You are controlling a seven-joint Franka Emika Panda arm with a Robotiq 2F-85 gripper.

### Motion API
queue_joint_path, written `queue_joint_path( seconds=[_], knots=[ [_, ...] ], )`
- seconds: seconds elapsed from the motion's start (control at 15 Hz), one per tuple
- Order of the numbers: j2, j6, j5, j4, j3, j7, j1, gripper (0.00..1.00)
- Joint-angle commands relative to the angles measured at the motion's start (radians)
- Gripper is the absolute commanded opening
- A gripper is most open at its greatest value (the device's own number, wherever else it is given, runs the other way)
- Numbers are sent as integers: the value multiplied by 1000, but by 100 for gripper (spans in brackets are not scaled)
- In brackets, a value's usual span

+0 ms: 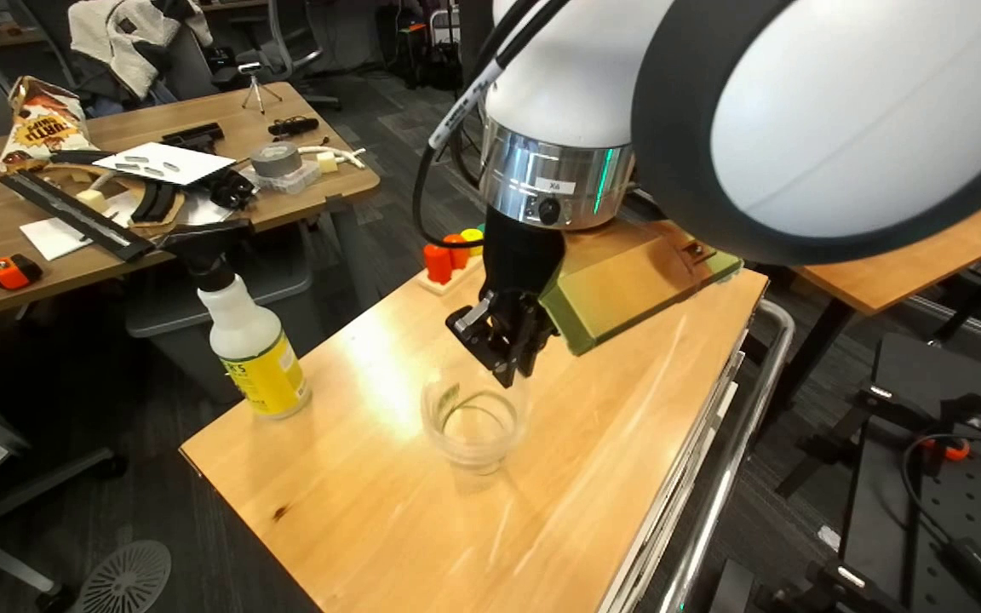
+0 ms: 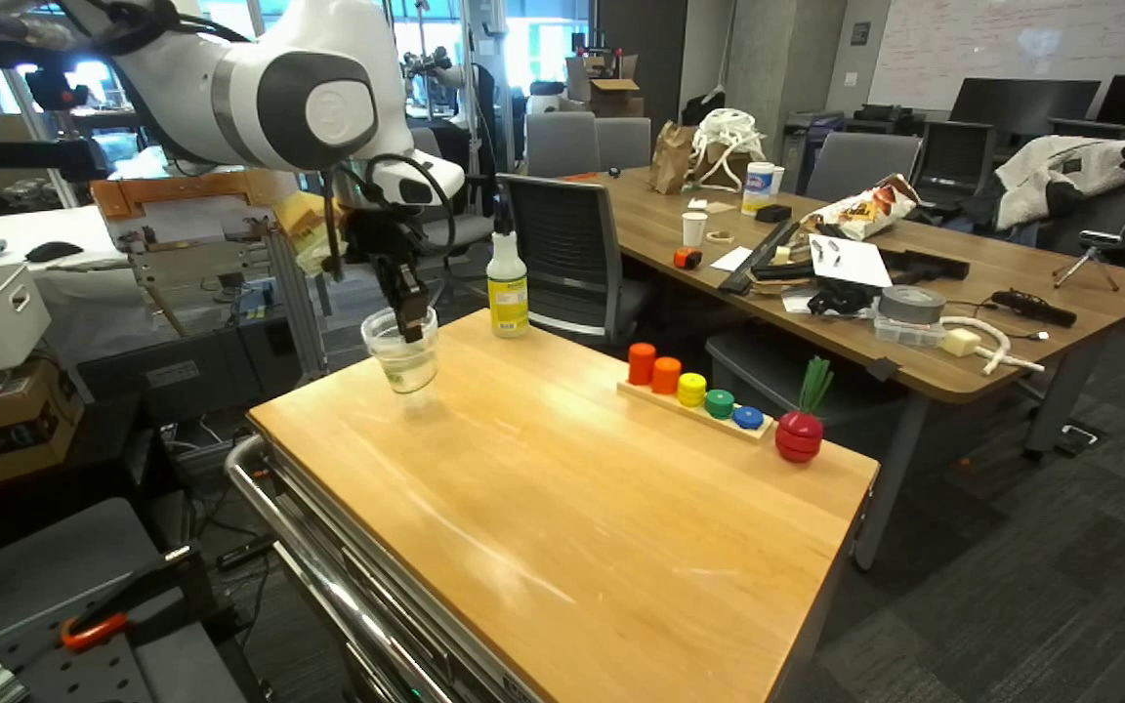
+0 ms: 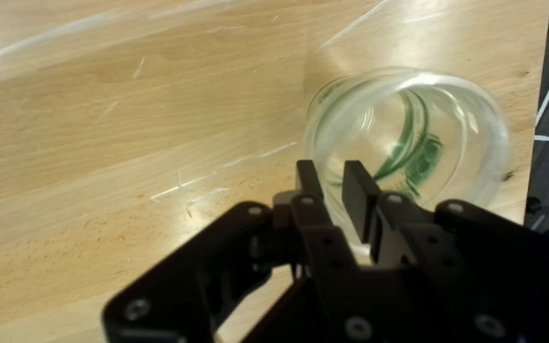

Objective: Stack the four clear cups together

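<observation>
The clear cups (image 1: 475, 438) stand upright as one group on the wooden tabletop, also seen in an exterior view (image 2: 406, 369). Doubled rims suggest they are nested; I cannot tell how many there are. In the wrist view the clear cups (image 3: 482, 138) show green marks inside and fill the right of centre. My gripper (image 3: 332, 177) is partly open, with a gap between its fingers, which lie to either side of the cups' near left rim in that view. In both exterior views the gripper (image 1: 514, 373) (image 2: 413, 330) points down at the rim. Contact is not clear.
A white spray bottle with a yellow label (image 1: 265, 370) (image 2: 508, 298) stands at the table edge near the cups. A wooden base with coloured blocks (image 2: 691, 395) and a red radish toy (image 2: 799, 436) sit along one edge. A metal rail (image 1: 733, 477) runs along the cart's side.
</observation>
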State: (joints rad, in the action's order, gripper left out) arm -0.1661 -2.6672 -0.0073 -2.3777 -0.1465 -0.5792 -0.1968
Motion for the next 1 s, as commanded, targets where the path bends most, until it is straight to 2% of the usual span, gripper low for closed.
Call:
queue_joint_path(
  seconds=[0.0, 0.27, 0.4, 0.53, 0.73, 0.93],
  knots=[
    [18, -13, -24, -2, 19, -4, -19, 54],
    [41, 33, -20, 9, 19, 6, -15, 85],
    [70, 121, -64, 21, 31, 10, -14, 99],
    [110, 200, -125, 32, 41, -7, -8, 100],
    [186, 328, -121, 54, 43, 18, 20, 100],
    [282, 399, -102, 59, 48, 17, 54, 100]
  ],
)
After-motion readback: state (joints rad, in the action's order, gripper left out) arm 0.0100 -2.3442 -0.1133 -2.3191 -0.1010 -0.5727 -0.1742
